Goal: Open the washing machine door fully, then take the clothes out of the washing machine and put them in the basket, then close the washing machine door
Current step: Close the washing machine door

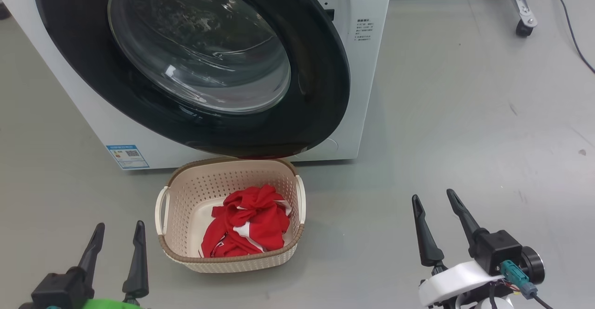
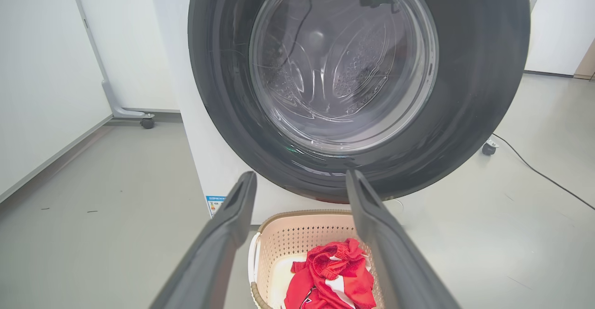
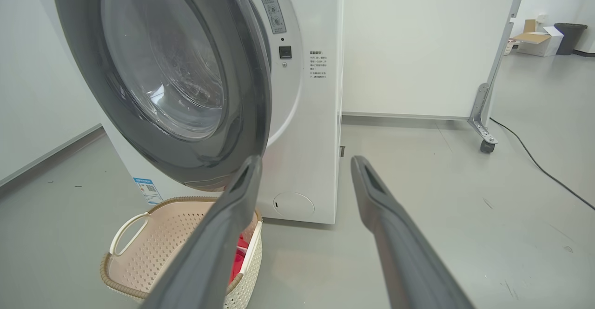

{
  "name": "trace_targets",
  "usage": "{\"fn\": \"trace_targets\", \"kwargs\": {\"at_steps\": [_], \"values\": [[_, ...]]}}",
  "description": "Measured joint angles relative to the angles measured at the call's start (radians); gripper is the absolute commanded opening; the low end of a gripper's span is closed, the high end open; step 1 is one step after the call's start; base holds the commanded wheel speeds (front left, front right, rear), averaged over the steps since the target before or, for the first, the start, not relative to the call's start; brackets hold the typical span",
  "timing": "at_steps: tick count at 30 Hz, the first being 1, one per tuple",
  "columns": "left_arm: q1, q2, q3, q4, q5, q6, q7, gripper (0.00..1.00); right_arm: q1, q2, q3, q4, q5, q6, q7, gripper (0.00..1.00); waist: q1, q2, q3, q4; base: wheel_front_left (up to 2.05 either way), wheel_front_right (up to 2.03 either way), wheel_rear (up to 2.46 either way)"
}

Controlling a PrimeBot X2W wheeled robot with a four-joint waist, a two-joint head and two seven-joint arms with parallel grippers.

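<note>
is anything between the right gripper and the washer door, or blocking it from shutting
Nothing visible does. Bare floor lies between the open right gripper and the ajar washing machine door; the basket sits beneath the door's lower rim, apparently below its swing.

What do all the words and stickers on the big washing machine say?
Nothing here is clear enough to quote.
Blue label, low on the washing machine: a square code, print too small to read.
Sticker beside the washing machine door: a warning triangle sign, words too blurred.
Dark print block on the white front: too small to read.
</note>
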Motion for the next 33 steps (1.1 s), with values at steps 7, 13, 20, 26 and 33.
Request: {"fn": "trace_targets", "kwargs": {"at_steps": [7,13,20,26,33], "values": [[0.006,-0.003,-0.01,0.019,0.026,0.009,-0.026,1.0,0.015,0.0,0.001,0.004,0.0,-0.007,0.0,1.0,0.0,0.0,-0.01,-0.004,0.0,0.0,0.0],[0.006,-0.006,-0.016,0.034,0.029,0.01,-0.041,1.0,0.024,0.0,0.003,0.005,0.0,-0.015,0.0,1.0,0.0,0.0,-0.013,-0.009,0.0,0.0,0.0],[0.006,-0.01,-0.021,0.054,0.032,0.018,-0.049,1.0,0.024,0.0,0.005,0.006,0.002,-0.016,0.0,1.0,0.0,0.0,-0.019,-0.014,0.0,0.0,0.0],[0.005,-0.013,-0.024,0.064,0.033,0.019,-0.058,1.0,0.024,0.0,0.01,0.008,0.009,-0.016,0.0,1.0,0.0,0.0,-0.023,-0.017,0.0,0.0,0.0],[0.004,-0.013,-0.025,0.072,0.033,0.019,-0.058,1.0,0.024,0.0,0.013,0.011,0.012,-0.016,0.0,0.44,0.0,0.0,-0.024,-0.022,0.0,0.0,0.0]]}}
